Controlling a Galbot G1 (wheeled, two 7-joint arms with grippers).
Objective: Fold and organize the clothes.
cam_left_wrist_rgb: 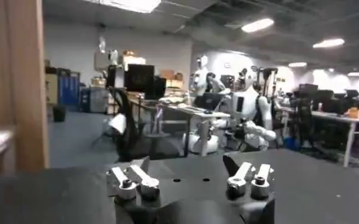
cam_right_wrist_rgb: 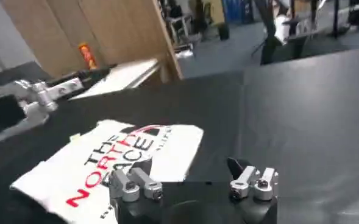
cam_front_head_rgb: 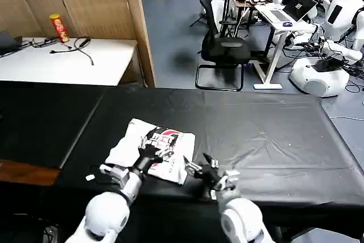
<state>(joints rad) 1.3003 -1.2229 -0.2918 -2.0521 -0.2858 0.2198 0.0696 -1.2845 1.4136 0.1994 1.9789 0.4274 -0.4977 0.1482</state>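
The clothes are one white T-shirt (cam_front_head_rgb: 136, 143), folded into a small bundle with its black-and-red "THE NORTH FACE" print up, lying near the front edge of the black-covered table (cam_front_head_rgb: 273, 135). My left gripper (cam_front_head_rgb: 151, 151) hovers over the shirt's middle; in the left wrist view it (cam_left_wrist_rgb: 187, 164) is open with nothing between its fingers. My right gripper (cam_front_head_rgb: 196, 168) sits just right of the shirt, low over the black cover. In the right wrist view it (cam_right_wrist_rgb: 188, 167) is open and empty, one finger over the edge of the shirt (cam_right_wrist_rgb: 161, 149).
A white side table (cam_front_head_rgb: 108, 61) at the back left carries a red can (cam_front_head_rgb: 58, 27) and cables. A wooden panel (cam_front_head_rgb: 139, 27) and an office chair (cam_front_head_rgb: 224, 46) stand behind the table. The black cover stretches bare to the right.
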